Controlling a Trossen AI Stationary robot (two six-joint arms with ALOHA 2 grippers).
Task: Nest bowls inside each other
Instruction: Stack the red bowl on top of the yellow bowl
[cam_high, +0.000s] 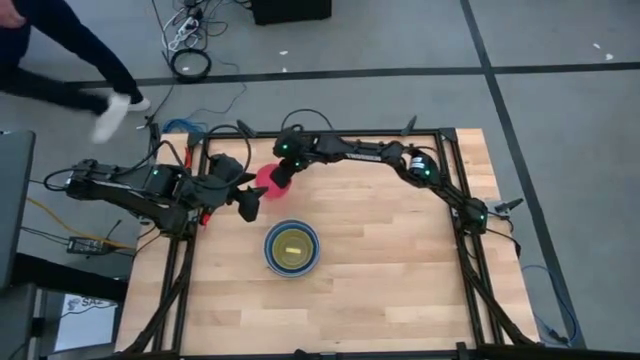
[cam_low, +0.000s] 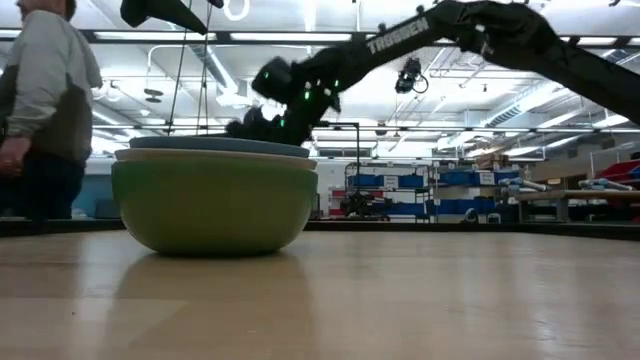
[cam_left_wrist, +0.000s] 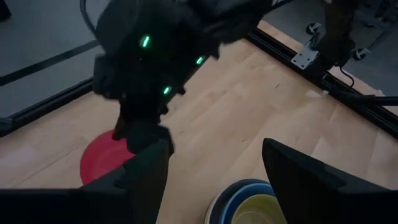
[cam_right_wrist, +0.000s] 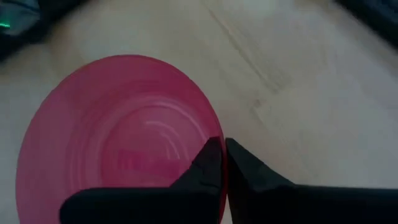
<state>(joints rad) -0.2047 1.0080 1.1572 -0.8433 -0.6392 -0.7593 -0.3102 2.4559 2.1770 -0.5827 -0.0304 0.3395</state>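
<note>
The pink-red bowl sits at the table's far left, filling the right wrist view. My right gripper is shut on the bowl's edge and reaches in from the table's right side. A stack of nested bowls rests on its base near the table's middle: green outermost, blue rims, and a yellow one innermost. My left gripper hangs open and holds nothing, left of the stack and just near of the pink-red bowl. In the low view the stack hides the pink-red bowl. My right gripper pinches the pink-red bowl's rim between its two fingers. One finger lies over the bowl's inner side and the other outside it. The fingers slant down from the table's right. Whether the bowl is off the wood, I cannot tell.
Black frame rails run along the table's left, right and far sides. A person stands beyond the table, with legs on the floor at the far left. Bare wood lies right of the stack.
</note>
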